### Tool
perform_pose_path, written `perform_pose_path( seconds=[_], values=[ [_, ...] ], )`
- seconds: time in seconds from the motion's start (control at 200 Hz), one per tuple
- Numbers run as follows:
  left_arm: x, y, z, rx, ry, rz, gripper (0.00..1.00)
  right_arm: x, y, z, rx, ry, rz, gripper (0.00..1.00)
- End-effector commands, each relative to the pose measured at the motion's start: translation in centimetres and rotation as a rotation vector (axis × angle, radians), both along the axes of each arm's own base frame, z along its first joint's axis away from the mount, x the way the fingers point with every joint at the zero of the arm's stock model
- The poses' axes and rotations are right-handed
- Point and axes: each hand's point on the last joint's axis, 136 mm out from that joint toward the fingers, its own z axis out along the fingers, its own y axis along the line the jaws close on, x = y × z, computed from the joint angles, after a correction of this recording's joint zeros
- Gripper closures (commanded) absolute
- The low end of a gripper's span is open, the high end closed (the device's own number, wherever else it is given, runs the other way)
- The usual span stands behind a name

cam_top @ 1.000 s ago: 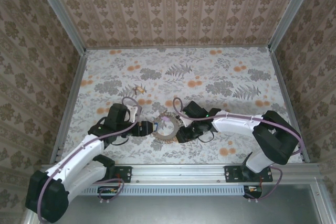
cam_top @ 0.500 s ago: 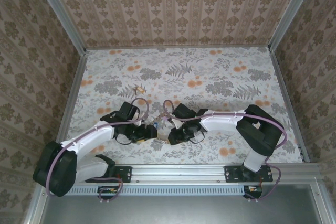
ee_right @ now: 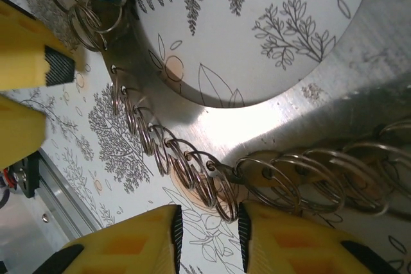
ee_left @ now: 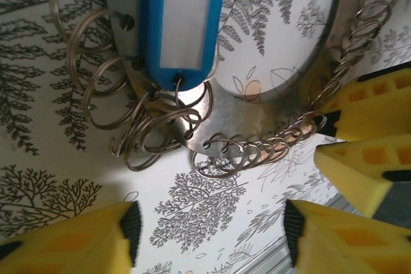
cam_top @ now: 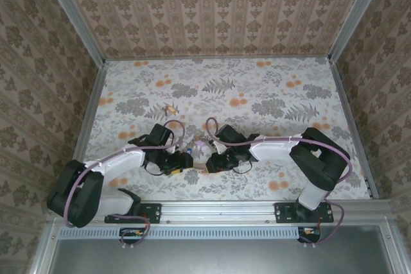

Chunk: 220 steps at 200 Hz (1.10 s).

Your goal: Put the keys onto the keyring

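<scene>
Left claw (ee_left: 209,230): my fingers stand wide apart, holding nothing, just short of the keyring (ee_left: 225,119). Right claw (ee_right: 209,232): narrow gap, a split ring (ee_right: 225,202) at its mouth, not gripped. Blue tag (ee_left: 183,17) lies across the keyring's rim.

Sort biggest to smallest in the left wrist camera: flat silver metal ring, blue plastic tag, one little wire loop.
1. Flat silver metal ring, cut off by the frame.
2. Blue plastic tag, also cut off.
3. Little wire loop.
</scene>
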Motion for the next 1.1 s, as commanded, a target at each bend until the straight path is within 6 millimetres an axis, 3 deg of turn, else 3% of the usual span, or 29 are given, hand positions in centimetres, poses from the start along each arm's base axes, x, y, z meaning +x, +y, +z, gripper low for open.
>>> perform_pose_path(
  seconds=[0.0, 0.225, 0.705, 1.095],
  values=[
    [0.2, -0.5, 0.3, -0.024, 0.0, 0.001, 0.45, 0.3, 0.4, 0.8, 0.055, -0.01, -0.004, 0.69],
    [0.5, -0.4, 0.0, 0.002, 0.005, 0.011, 0.55, 1.0, 0.0, 0.5, 0.067, -0.012, -0.026, 0.7],
    [0.6, -0.8, -1.0, 0.003, 0.049, 0.014, 0.57, 1.0, 0.5, 0.0, 0.073, -0.012, 0.015, 0.84],
    [0.7, -0.8, -0.6, -0.001, 0.037, 0.013, 0.57, 1.4, 0.2, 0.5, 0.076, -0.05, 0.009, 0.95]
  ],
)
